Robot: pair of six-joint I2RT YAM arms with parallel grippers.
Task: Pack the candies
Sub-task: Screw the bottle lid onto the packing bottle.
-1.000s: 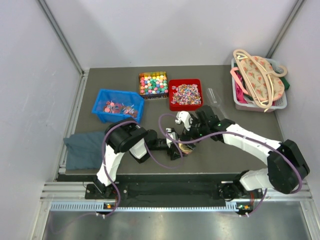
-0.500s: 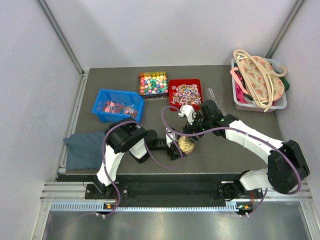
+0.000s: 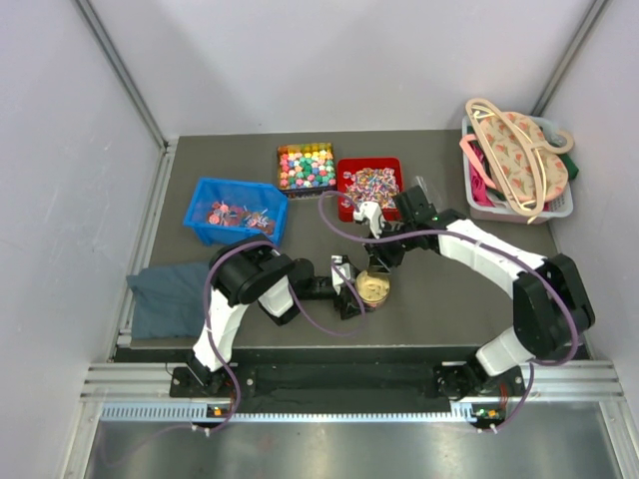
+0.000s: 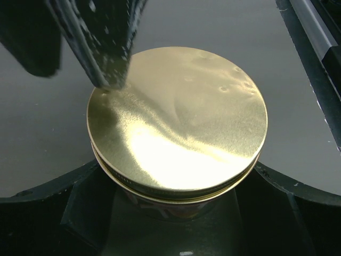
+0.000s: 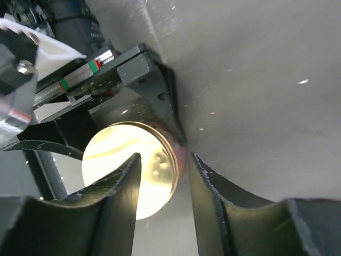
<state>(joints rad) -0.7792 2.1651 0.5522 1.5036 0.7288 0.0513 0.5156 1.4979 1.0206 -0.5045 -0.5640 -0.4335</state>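
A jar with a gold metal lid (image 3: 373,289) (image 4: 178,117) stands on the dark table, lid on. My left gripper (image 3: 365,291) (image 4: 176,184) is shut on the jar's sides just below the lid. My right gripper (image 3: 385,255) (image 5: 165,160) hovers just behind the jar, open with a narrow gap and nothing between its fingers; one of those fingers (image 4: 104,48) hangs over the lid's far edge. The candies lie in three bins at the back: multicoloured cubes (image 3: 307,167), silvery-pink twist-wraps in a red tray (image 3: 370,188), and red ones in a blue bin (image 3: 236,212).
A grey basket (image 3: 555,208) holding clothes hangers stands at the back right. A blue-grey cloth (image 3: 165,297) lies at the left edge. A clear plastic piece (image 3: 427,190) lies beside the red tray. White walls close in three sides.
My right gripper has drawn back from the jar's lid toward the red tray, and its jaws have narrowed. The lid now shows more. The left arm has not moved.
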